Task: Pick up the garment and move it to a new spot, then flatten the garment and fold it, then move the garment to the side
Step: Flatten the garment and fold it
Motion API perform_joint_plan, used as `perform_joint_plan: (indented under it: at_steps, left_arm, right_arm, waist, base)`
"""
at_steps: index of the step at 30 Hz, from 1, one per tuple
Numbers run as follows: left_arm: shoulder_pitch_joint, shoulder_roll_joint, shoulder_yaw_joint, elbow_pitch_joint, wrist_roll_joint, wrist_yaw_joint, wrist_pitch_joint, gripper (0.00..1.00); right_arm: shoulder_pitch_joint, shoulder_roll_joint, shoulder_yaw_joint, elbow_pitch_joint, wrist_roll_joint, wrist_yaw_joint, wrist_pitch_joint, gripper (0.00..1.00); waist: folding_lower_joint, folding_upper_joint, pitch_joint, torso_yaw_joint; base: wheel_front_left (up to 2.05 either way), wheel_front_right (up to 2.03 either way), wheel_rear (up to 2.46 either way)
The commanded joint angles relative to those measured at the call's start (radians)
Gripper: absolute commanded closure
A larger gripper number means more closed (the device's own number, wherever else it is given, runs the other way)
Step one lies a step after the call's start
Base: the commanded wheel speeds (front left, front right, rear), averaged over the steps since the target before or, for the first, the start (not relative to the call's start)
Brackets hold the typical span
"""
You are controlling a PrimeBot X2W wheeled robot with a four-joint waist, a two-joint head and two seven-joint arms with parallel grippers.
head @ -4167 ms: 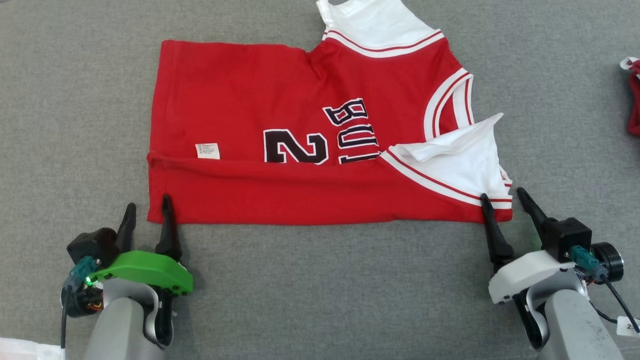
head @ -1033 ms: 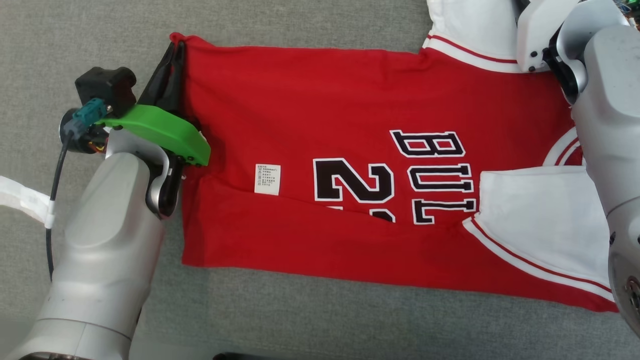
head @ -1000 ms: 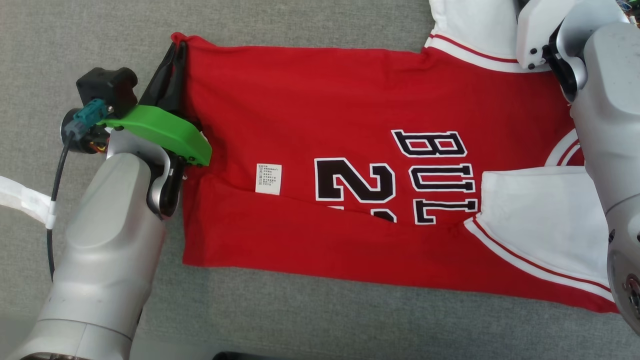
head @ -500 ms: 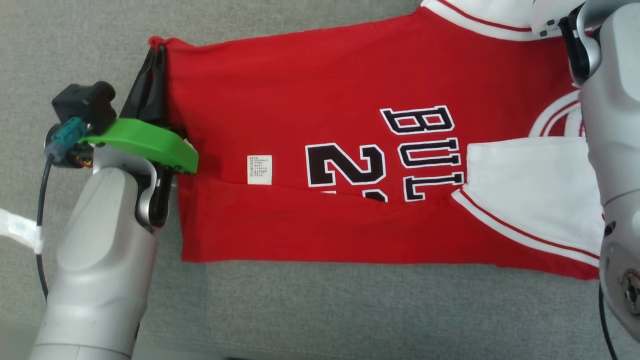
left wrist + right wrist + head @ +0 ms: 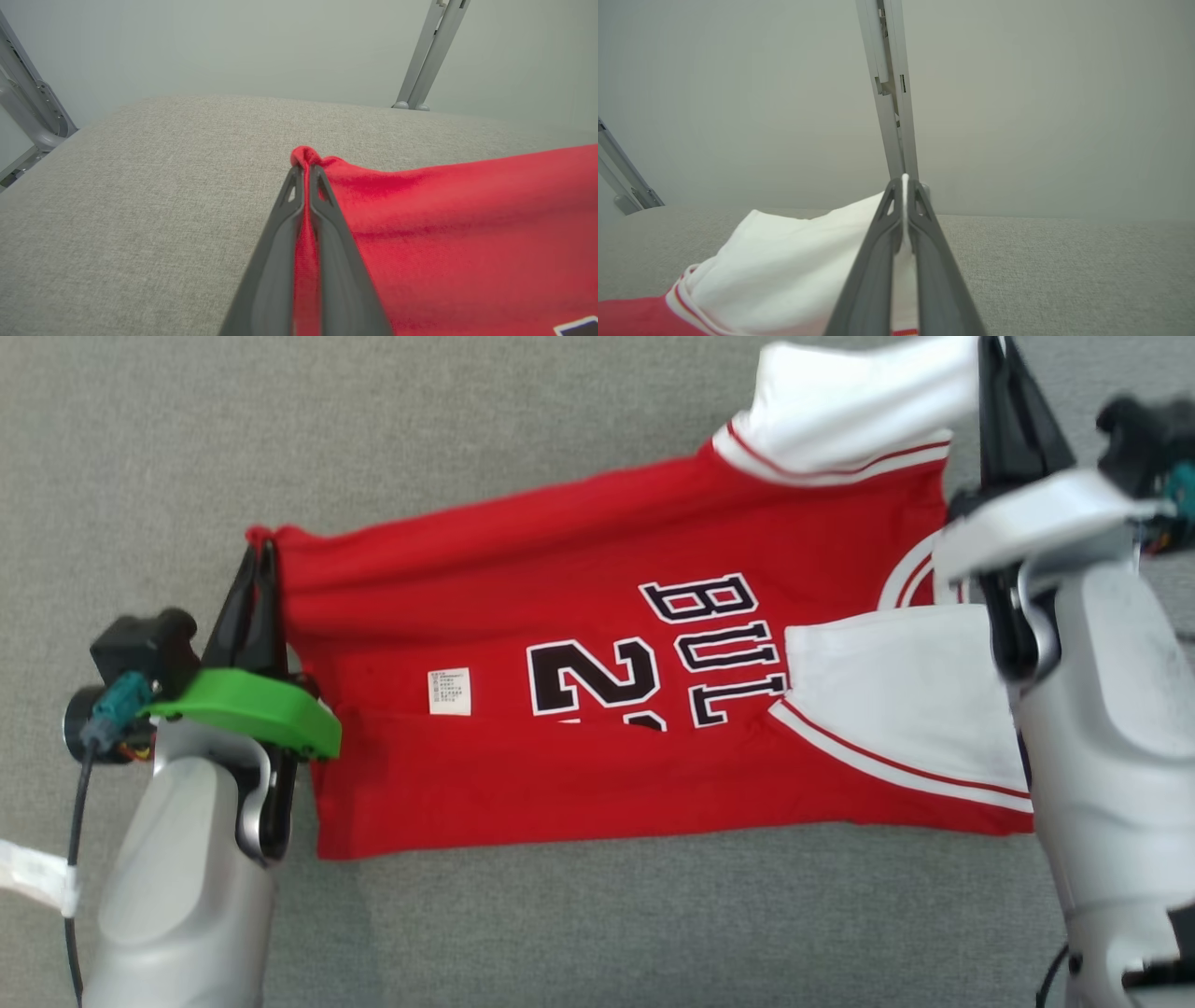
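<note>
Left tool [image 5: 259, 555] pinching red garment [image 5: 597, 775] corner, right tool [image 5: 904, 184] pinching its white sleeve [image 5: 840, 415]

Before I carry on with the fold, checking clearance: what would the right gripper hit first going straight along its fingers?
Likely the grey upright post behind the table; the right gripper, shut on the jersey, points at it. Distance unclear.

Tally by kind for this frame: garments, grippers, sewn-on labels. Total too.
Garments: 1, the jersey
Grippers: 2, left gripper and right gripper, each shut on the jersey
Labels: 1, white label on the red cloth
Total: 4
</note>
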Motion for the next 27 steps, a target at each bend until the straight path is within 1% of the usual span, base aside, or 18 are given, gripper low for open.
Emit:
perform_joint_plan:
  at_steps: [1,6,11,15,19,20,21,22,26,27]
  left_arm:
    - [0.033,0.001,0.010,-0.003,0.008,0.002,-0.003,1.00]
    - [0.118,-0.010,0.040,-0.007,0.035,0.002,-0.003,1.00]
    - [0.200,-0.027,0.069,0.000,0.050,0.002,-0.003,1.00]
    - [0.256,-0.045,0.073,0.002,0.054,0.002,-0.003,1.00]
    - [0.303,-0.062,0.095,0.006,0.063,0.002,-0.003,1.00]
    - [0.313,-0.066,0.105,0.007,0.067,0.002,-0.003,0.77]
    - [0.327,-0.074,0.117,0.007,0.068,0.004,-0.003,0.05]
    - [0.338,-0.080,0.129,0.004,0.069,0.006,-0.003,0.00]
    - [0.396,-0.102,0.184,-0.042,0.080,0.020,-0.003,0.00]
    - [0.424,-0.113,0.202,-0.078,0.091,0.026,-0.003,0.00]
  right_arm:
    - [0.059,-0.012,0.006,-0.026,0.028,-0.002,-0.004,1.00]
    - [0.258,-0.021,0.037,-0.093,0.123,-0.002,-0.004,1.00]
    - [0.427,-0.008,0.075,-0.122,0.196,-0.002,-0.004,1.00]
    - [0.511,0.000,0.090,-0.117,0.225,-0.002,-0.004,1.00]
    - [0.555,0.008,0.107,-0.091,0.235,-0.002,-0.004,1.00]
    - [0.559,0.009,0.113,-0.081,0.236,-0.002,-0.004,1.00]
    - [0.559,0.008,0.117,-0.075,0.238,-0.002,-0.003,0.53]
    - [0.557,0.007,0.118,-0.072,0.239,-0.002,-0.004,0.00]
    - [0.566,-0.008,0.108,-0.079,0.232,-0.002,-0.004,0.00]
    - [0.562,-0.018,0.104,-0.093,0.221,-0.002,-0.004,0.00]
  waist:
    - [0.0000,0.0000,-0.066,-0.046]
    - [0.0000,0.0000,-0.115,-0.065]
    - [0.0000,0.0000,-0.152,-0.077]
    - [0.0000,0.0000,-0.172,-0.084]
    - [0.0000,0.0000,-0.185,-0.086]
    - [0.0000,0.0000,-0.187,-0.086]
    - [0.0000,0.0000,-0.190,-0.086]
    - [0.0000,0.0000,-0.192,-0.085]
    - [0.0000,0.0000,-0.201,-0.077]
    - [0.0000,0.0000,-0.204,-0.070]
  base:
    - [0.00,0.00,0.00]
    - [0.00,0.00,0.00]
    - [0.00,0.00,0.00]
    - [0.00,0.00,0.00]
    - [0.00,0.00,0.00]
    - [0.00,0.00,0.00]
    - [0.00,0.00,0.00]
    - [0.00,0.00,0.00]
    - [0.00,0.00,0.00]
    - [0.00,0.00,0.00]
